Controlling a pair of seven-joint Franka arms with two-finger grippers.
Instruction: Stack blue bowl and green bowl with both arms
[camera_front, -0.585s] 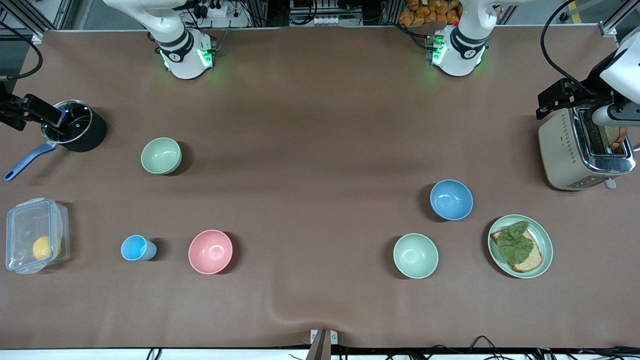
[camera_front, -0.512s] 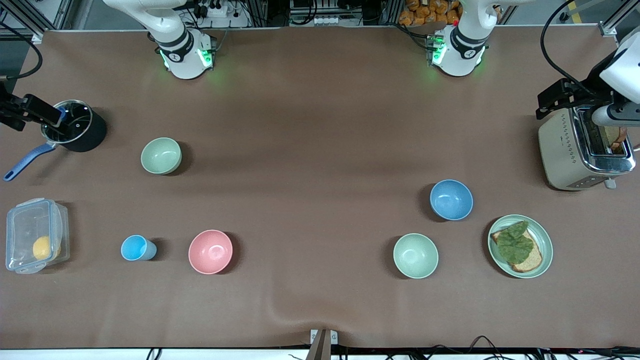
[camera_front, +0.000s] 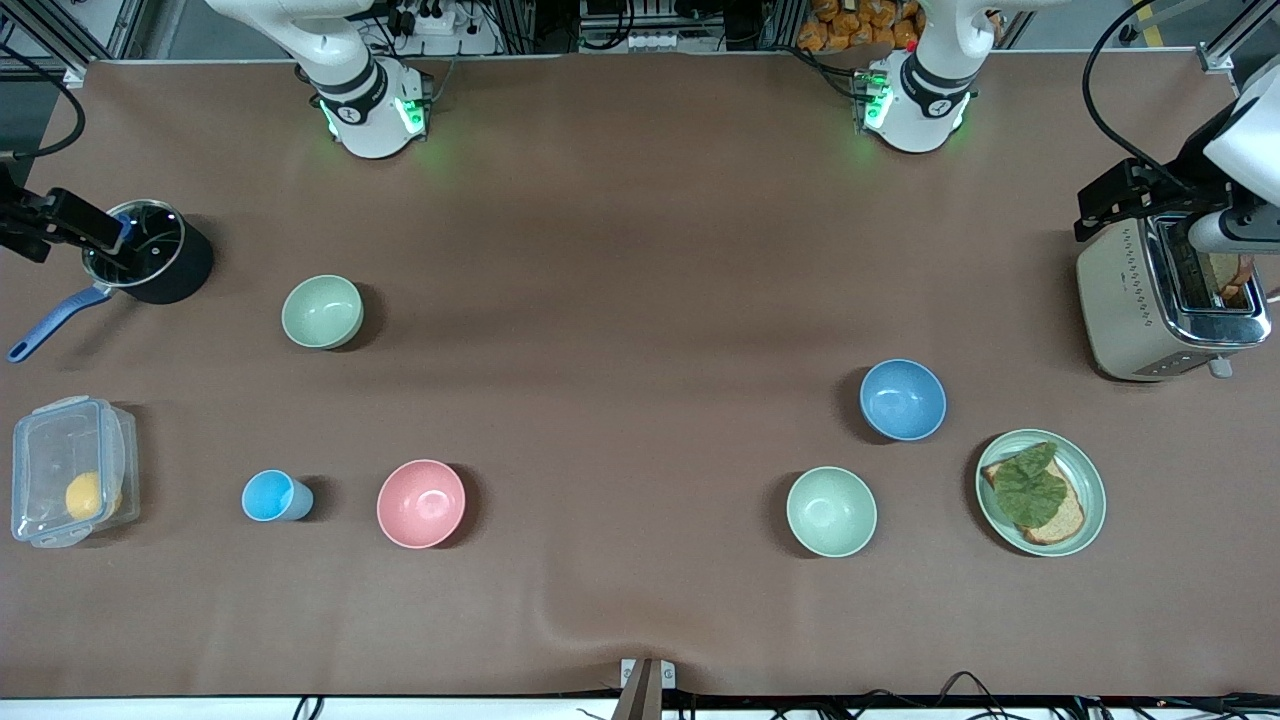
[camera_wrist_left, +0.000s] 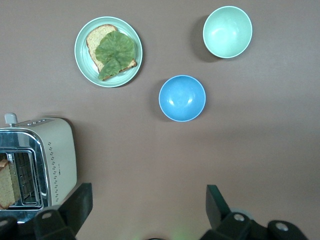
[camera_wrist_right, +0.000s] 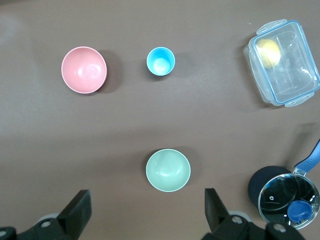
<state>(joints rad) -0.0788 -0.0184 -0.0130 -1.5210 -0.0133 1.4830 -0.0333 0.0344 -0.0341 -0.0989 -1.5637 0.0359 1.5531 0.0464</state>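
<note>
The blue bowl (camera_front: 903, 400) stands upright toward the left arm's end of the table and also shows in the left wrist view (camera_wrist_left: 182, 98). One pale green bowl (camera_front: 831, 511) sits beside it, nearer the front camera (camera_wrist_left: 227, 32). A second, alike green bowl (camera_front: 322, 312) sits toward the right arm's end (camera_wrist_right: 168, 170). My left gripper (camera_wrist_left: 148, 192) is open and empty, high over the table between the toaster and the blue bowl. My right gripper (camera_wrist_right: 146, 195) is open and empty, high over the table beside the second green bowl.
A toaster (camera_front: 1170, 300) with bread and a green plate (camera_front: 1090, 475) with bread and a leaf stand at the left arm's end. A pink bowl (camera_front: 421, 503), a light-blue cup (camera_front: 272, 496), a clear box (camera_front: 70, 470) and a lidded pot (camera_front: 150, 250) stand at the right arm's end.
The left arm's hand over the toaster has not moved. The bowls and the right arm have not moved.
</note>
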